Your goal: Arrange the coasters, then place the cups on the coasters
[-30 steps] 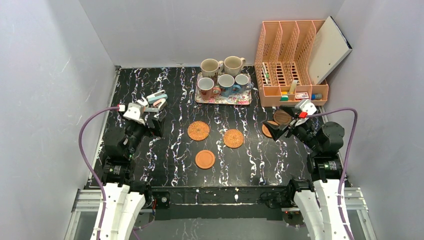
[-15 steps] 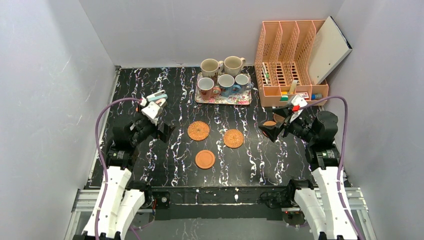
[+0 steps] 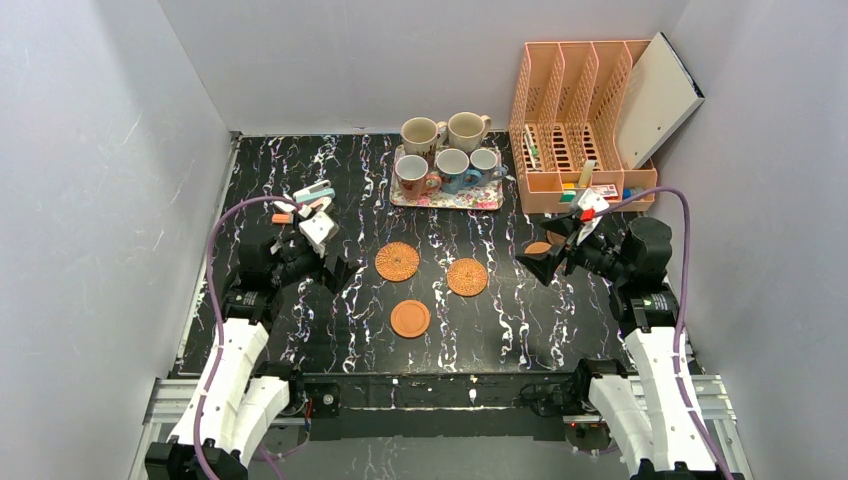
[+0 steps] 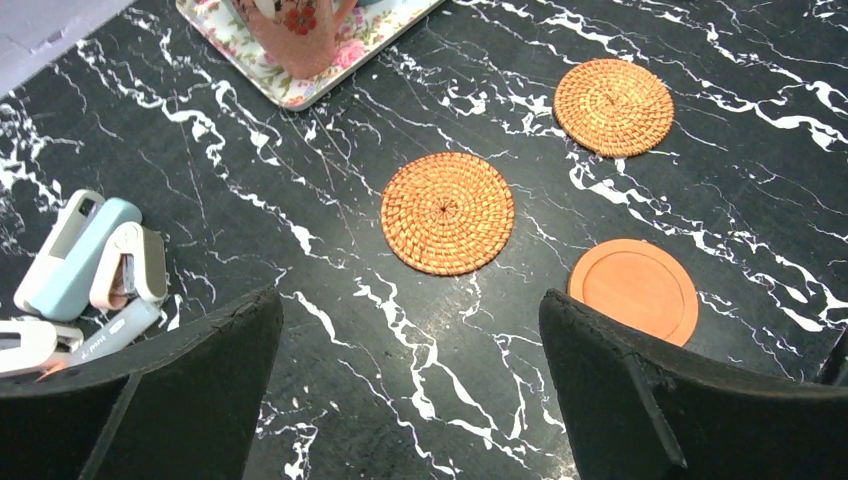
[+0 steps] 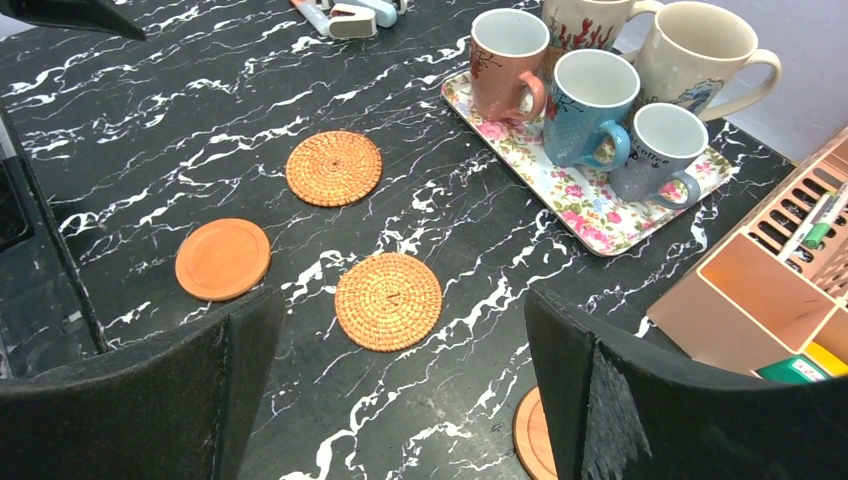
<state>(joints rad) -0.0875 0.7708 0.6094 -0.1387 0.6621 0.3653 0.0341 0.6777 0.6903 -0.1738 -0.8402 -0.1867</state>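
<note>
Two woven coasters and a smooth orange coaster lie mid-table. Another smooth coaster peeks out beside my right gripper, and its edge shows by the right finger in the right wrist view. Several cups stand on and behind the floral tray. My left gripper hovers left of the coasters. Both grippers are open and empty. The left wrist view shows the woven coasters and the smooth one ahead of the left gripper.
A peach desk organizer with a white board leaning in it stands at the back right. Staplers lie at the left, behind my left gripper. The enclosure's walls close off three sides.
My left arm has swung right and forward toward the coasters. My right gripper has shifted slightly left and back, now covering more of the coasters beneath it. Both stay open.
</note>
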